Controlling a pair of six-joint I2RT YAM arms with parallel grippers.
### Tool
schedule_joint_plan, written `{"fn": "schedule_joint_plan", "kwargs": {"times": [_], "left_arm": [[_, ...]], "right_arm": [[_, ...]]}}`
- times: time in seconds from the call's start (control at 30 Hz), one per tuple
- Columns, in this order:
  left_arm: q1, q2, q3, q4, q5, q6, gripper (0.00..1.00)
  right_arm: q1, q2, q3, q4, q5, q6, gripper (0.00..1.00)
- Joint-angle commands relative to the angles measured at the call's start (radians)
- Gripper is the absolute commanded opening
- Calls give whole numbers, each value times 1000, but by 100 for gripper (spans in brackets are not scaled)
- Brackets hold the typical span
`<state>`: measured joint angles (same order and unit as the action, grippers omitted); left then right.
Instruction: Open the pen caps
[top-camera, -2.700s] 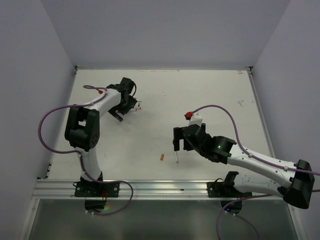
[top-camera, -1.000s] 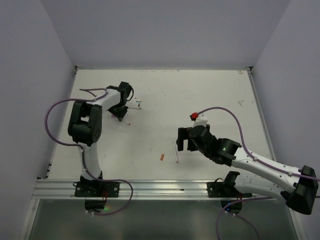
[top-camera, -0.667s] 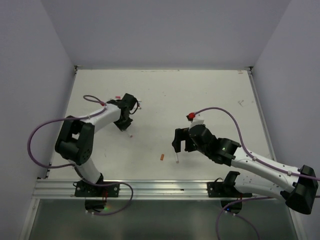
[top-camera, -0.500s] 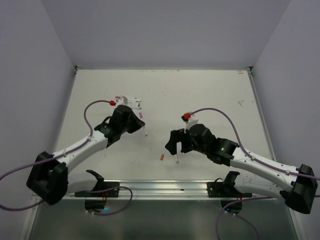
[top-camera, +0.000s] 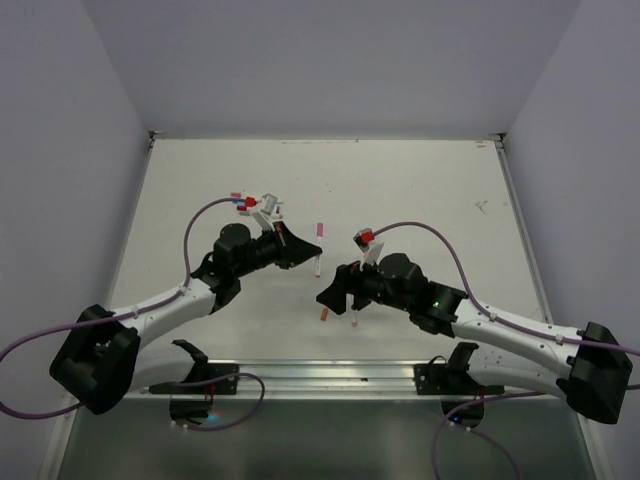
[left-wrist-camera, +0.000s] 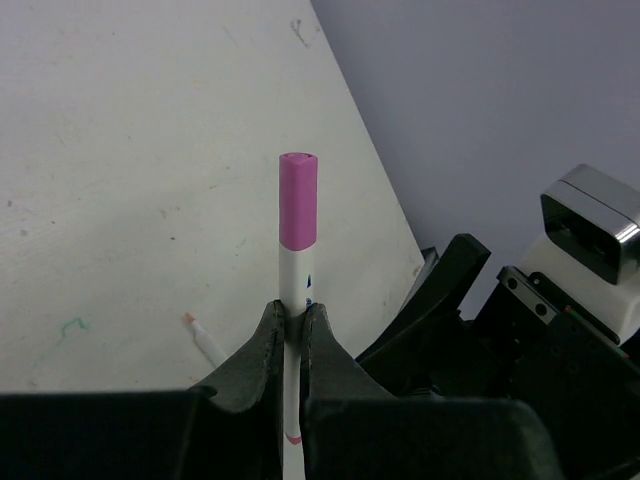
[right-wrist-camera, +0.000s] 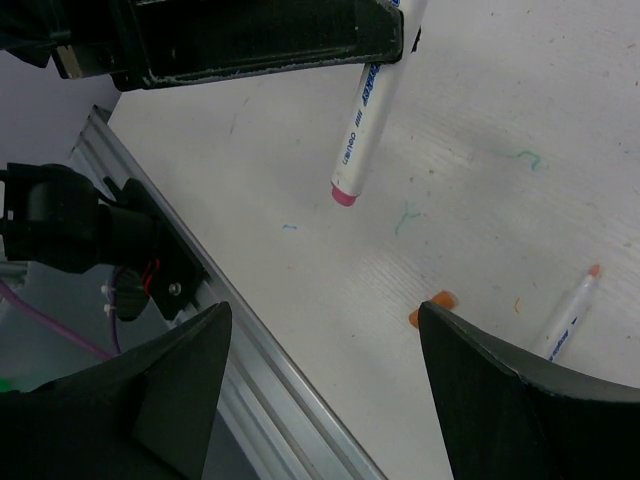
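**Left gripper holds a pink-capped pen above the table**

The left gripper (left-wrist-camera: 292, 320) is clamped tight on 1 white pen (left-wrist-camera: 293, 275), which stands upright in its wrist view with the pink cap (left-wrist-camera: 298, 200) on at 12 o'clock. In the top view the right gripper (right-wrist-camera: 322, 312) sits at 5 o'clock from that pen, fingers wide apart and holding nothing. An orange cap (right-wrist-camera: 437, 303) lies on the table (right-wrist-camera: 470, 90), with an uncapped pen (right-wrist-camera: 568, 318) just beside it at 3 o'clock. The other pens (top-camera: 255, 203) lie at 10 o'clock.

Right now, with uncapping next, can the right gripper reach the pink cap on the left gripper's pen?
Probably, though not head-on: the pink cap juts clear of the left gripper, but the open right gripper faces the tail end of the pen.
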<state>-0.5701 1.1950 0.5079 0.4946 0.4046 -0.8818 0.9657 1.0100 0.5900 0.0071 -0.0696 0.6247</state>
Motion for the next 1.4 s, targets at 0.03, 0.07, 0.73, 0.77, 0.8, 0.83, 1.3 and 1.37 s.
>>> {"fn": "schedule_joint_plan", "kwargs": {"times": [0.03,0.07,0.73,0.77,0.8,0.83,1.3,1.37], "left_arm": [[-19,-6,-12,124,68,-55,0],[-20,-8,-22,121,60,-77,0],[-96,-77,-114,208,-30,-209,0],[-100,-75,-121,219,-38,-212,0],[-105,-69,-121,219,-39,-213,0],[-114,-66,-121,220,-41,-213,0],[-154,-78,-51,56,-124,-108,25],[-154,-98,-14,-23,-173,-69,49]], "right_arm": [[-2,-11,-45,169,50,17,76],[-4,-8,-47,188,54,14,75],[-19,122,-110,451,67,67,46],[-19,130,-113,470,67,69,45],[-21,136,-114,479,67,72,43],[-21,142,-114,487,67,72,43],[-24,159,-108,438,53,78,0],[-22,148,-110,419,37,76,0]]}}
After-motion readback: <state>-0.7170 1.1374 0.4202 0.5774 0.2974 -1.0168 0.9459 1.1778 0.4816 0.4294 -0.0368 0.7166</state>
